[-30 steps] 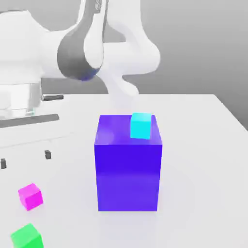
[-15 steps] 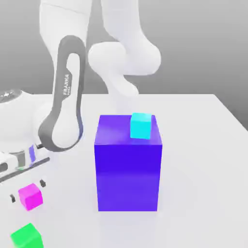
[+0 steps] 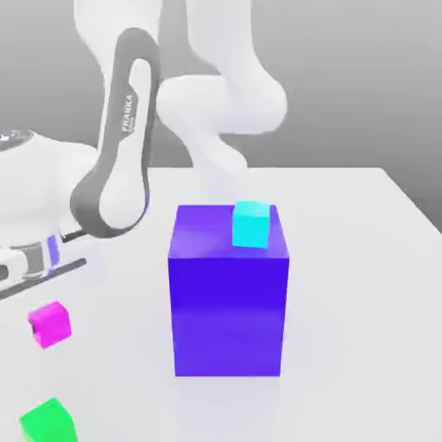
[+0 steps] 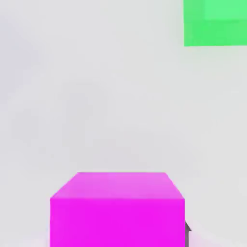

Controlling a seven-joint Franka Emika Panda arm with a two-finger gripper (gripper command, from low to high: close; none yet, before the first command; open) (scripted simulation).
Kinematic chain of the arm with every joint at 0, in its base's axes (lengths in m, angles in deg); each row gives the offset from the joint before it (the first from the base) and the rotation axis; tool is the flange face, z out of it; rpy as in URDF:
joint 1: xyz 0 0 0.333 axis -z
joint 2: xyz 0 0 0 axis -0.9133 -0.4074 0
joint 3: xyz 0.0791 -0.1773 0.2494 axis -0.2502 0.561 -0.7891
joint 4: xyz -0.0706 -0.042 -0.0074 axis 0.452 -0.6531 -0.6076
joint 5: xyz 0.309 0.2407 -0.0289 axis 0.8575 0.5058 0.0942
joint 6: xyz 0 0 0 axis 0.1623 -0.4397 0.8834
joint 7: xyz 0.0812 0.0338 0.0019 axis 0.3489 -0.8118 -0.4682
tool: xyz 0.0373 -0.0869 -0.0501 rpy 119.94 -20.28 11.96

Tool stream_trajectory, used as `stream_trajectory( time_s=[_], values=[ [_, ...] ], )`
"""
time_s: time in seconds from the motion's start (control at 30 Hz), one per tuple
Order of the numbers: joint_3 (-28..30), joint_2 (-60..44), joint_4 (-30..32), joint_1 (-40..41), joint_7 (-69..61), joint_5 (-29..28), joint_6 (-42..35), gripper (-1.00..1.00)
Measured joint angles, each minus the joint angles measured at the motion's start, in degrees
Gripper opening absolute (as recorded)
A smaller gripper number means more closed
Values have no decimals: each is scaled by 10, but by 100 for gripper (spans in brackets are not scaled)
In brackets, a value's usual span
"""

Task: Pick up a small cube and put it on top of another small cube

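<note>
Magenta cube [image 4: 117, 210] found clamped between closed fingers, raised off the white table [image 3: 345, 285]. Judged gripped and already being lifted. Green cube [image 3: 47, 422] noted near, apart, awaiting stacking. Blue-violet block [image 3: 229, 293] uninvolved.

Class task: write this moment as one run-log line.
phase: lift | hand: shut on pink cube | green cube: bare, on table | stacked: no

Bright, even, shadowless rendered light; slightly soft.
</note>
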Motion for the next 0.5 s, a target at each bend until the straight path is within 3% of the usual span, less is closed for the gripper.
stream_trajectory(
  time_s=[0.3,0.43,0.47,0.5],
  values=[
    [-72,-31,-140,-1,-210,-51,-101,-100],
    [-105,-91,-166,15,-264,-27,-67,-100],
    [-114,-109,-168,22,-270,-19,-52,100],
    [-114,-109,-168,22,-270,-19,-52,100]
  ],
)
